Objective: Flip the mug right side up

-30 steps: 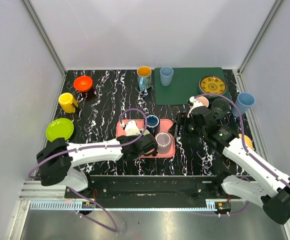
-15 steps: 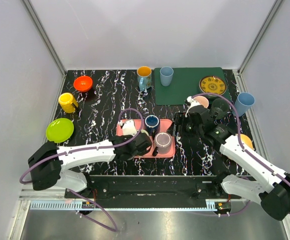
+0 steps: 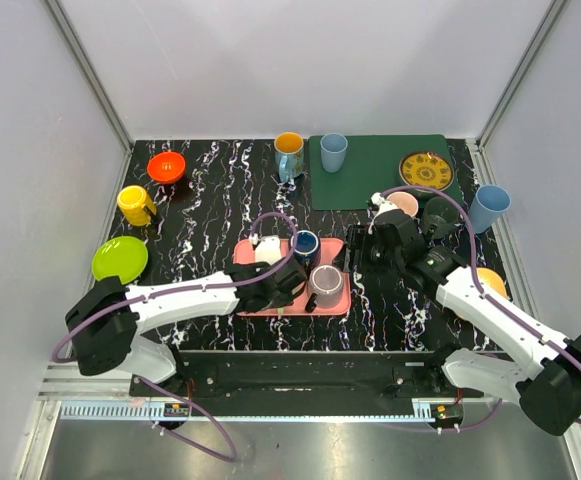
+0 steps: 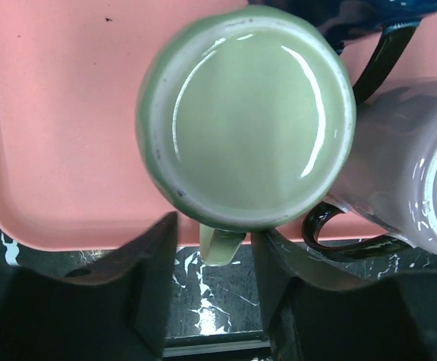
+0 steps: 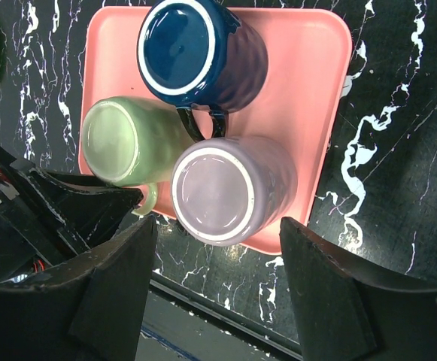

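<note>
A: Starting from the table (image 3: 200,200), what is different now?

B: On the table itself nothing moved. The left arm (image 3: 185,297) has shifted a little toward the near left part of the pink tray (image 5: 308,90); one second ago it was closer to the purple mug (image 5: 218,188). The right arm (image 3: 490,310) hangs above the tray, its jaws spread wide and holding nothing.

A: And the mug?

B: The green mug (image 4: 244,113) stands upside down on the tray, close against the purple mug, with the blue mug (image 5: 184,49) behind. All three are bottom up.

A: The left jaws?

B: Released, one on each side of the green handle (image 4: 220,247), not pressing it. I judge the grasp is now lined up, so closing comes next; the turning has not begun.
</note>
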Tool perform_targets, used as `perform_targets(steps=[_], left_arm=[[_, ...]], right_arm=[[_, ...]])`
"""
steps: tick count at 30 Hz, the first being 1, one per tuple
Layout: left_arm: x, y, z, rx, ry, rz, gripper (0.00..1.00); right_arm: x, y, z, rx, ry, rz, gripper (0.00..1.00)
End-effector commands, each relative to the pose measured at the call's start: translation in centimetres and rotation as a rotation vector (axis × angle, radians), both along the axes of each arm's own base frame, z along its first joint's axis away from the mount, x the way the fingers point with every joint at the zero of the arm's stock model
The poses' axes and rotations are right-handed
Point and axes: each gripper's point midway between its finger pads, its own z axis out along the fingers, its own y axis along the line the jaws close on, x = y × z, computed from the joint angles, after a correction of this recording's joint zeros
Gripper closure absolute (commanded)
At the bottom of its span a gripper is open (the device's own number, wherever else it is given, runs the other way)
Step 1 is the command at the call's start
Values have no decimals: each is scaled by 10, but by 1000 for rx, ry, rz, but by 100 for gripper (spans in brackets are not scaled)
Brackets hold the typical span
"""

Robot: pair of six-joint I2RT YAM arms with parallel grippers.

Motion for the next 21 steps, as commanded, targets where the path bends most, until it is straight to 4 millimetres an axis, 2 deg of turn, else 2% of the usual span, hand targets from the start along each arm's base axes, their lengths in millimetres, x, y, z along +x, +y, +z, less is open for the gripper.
perform_targets(steps=[1, 4, 9, 10, 11, 13, 16, 19, 20, 21], left_arm=[[6, -17, 10, -19, -4, -62, 57], [3, -17, 5, -12, 14, -76, 70], [-3, -16, -4, -14, 40, -92, 83], [-4, -16, -5, -14, 41, -93, 95], [-4, -16, -4, -19, 40, -94, 100], [-4, -14, -2, -21, 36, -99, 100], [-4, -11, 17, -45, -7, -121, 100], [-2, -6, 62, -112, -103, -141, 100], [0, 3, 87, -154, -166, -122, 100], [2, 6, 104, -185, -206, -114, 100]], right_arm=[[4, 9, 7, 27, -31, 24, 28], [4, 9, 6, 22, -33, 27, 28], [4, 9, 9, 31, -36, 25, 28], [4, 9, 10, 32, -37, 25, 28], [3, 9, 10, 33, -36, 27, 28], [2, 9, 13, 38, -40, 30, 28], [1, 11, 26, 59, -62, 49, 28], [1, 12, 46, 77, -99, 61, 28], [1, 12, 50, 72, -105, 67, 28], [1, 13, 63, 89, -133, 74, 28]])
